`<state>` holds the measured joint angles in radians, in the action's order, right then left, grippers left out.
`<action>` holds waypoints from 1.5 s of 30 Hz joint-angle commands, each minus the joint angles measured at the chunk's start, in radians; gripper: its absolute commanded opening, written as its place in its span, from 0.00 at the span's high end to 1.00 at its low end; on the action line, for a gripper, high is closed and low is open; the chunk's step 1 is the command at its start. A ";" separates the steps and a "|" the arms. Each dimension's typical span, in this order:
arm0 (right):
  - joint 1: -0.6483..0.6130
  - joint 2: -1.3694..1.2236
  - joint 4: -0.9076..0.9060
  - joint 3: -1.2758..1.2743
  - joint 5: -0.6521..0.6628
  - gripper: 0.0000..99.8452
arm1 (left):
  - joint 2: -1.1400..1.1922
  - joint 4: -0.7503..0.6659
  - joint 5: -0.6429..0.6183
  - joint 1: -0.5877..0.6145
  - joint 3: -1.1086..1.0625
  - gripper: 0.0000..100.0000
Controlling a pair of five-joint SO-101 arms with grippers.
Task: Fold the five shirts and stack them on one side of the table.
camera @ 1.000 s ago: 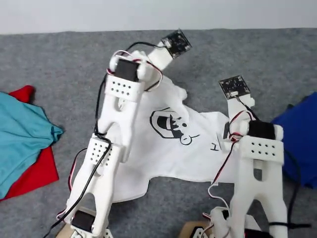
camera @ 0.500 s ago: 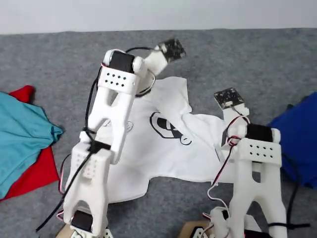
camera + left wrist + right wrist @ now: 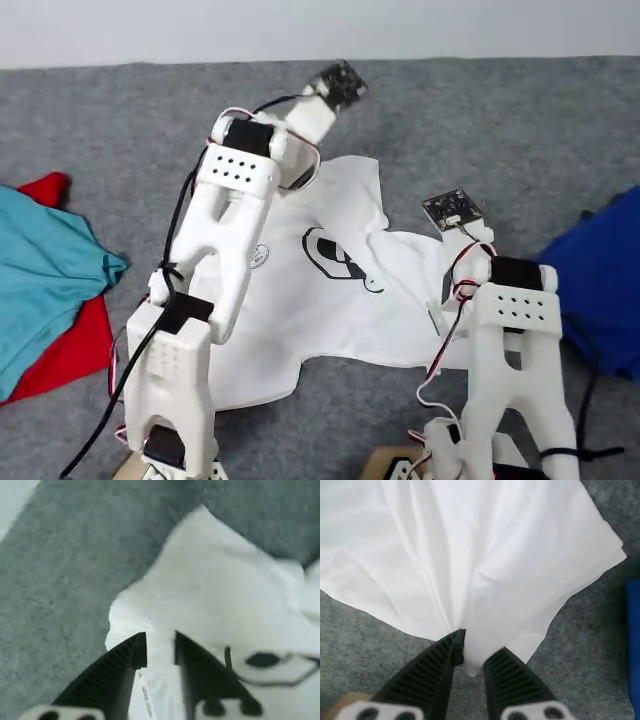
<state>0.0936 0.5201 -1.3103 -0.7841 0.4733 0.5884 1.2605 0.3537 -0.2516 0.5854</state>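
Left side of the table [image 3: 520, 110]: we see a teal shirt [image 3: 45, 275] bunched on top of a red shirt [image 3: 70, 355], with red poking out at the far and near ends. Both are unfolded and close to the left arm.

Left gripper [image 3: 160, 647]: jaws almost together, narrow slot, nothing pinched in it. The jaws are above the shirt's far-left edge, near where the cloth comes to a peak.

White shirt sits mid-table, between the two arms and partly under them. Printed side up: black graphic [image 3: 338, 255] near the middle, small round print [image 3: 258, 255] just beside the left arm. Not flat. Creases fan toward the right, the far part draws into a point, and the near edge is ragged with a notch. We can't call a clean long axis: the footprint is about as wide as deep, with the widest run diagonal from the near-left corner to the right-hand side. We can't tell which end is collar and which is hem.

Right gripper [image 3: 472, 657]: jaws close together, clamped on a gathered fold at the white shirt's right-hand edge. Pleats radiate from the pinch.

Far right: blue shirt [image 3: 605, 285], crumpled, just beside the right arm.
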 commanded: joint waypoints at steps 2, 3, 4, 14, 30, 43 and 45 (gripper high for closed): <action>-0.004 0.042 0.008 0.008 0.003 0.99 | 0.017 -0.075 -0.084 -0.064 0.005 0.80; -0.004 0.042 0.008 0.008 0.003 0.99 | 0.026 -0.075 -0.084 -0.081 0.005 0.79; -0.004 0.042 0.008 0.008 0.003 0.99 | 0.035 -0.077 -0.084 -0.100 0.005 0.79; -0.004 0.044 -0.001 0.008 0.002 0.99 | 0.157 -0.244 -0.147 -0.130 0.013 0.79; -0.004 0.045 -0.001 0.009 0.000 0.99 | 0.474 0.077 -0.034 -0.126 0.493 1.00; -0.004 0.045 -0.076 0.012 -0.025 0.99 | 0.450 0.497 -0.031 -0.083 1.073 1.00; -0.004 0.045 -0.102 0.012 -0.025 0.99 | 0.414 0.497 -0.031 -0.046 1.033 1.00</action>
<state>0.0905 0.5201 -1.3732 -0.7841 0.4595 1.0932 1.7300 0.3184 -0.3575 1.6011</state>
